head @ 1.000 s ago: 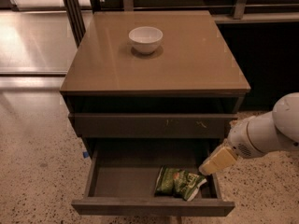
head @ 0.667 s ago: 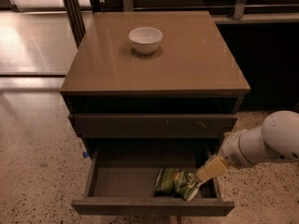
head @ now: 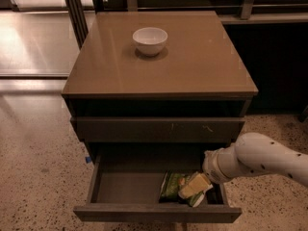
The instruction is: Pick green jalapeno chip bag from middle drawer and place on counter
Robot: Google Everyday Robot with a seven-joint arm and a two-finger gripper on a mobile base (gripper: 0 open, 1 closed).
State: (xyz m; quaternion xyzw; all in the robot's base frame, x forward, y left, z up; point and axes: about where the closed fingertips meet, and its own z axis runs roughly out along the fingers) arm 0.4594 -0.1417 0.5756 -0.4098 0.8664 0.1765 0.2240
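We see the crinkled green jalapeno chip bag (head: 171, 186) lying in the open middle drawer (head: 125, 189), toward its right front, our gripper (head: 195, 186) over the bag's right end; the glossy counter (head: 202, 61) lies above the drawer.

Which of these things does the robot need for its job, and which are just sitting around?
Part of the job: green jalapeno chip bag, lying in the open middle drawer; the counter, where it goes; the gripper, down in the drawer at the bag.
Just lying about: white bowl on the counter; shut drawer above.
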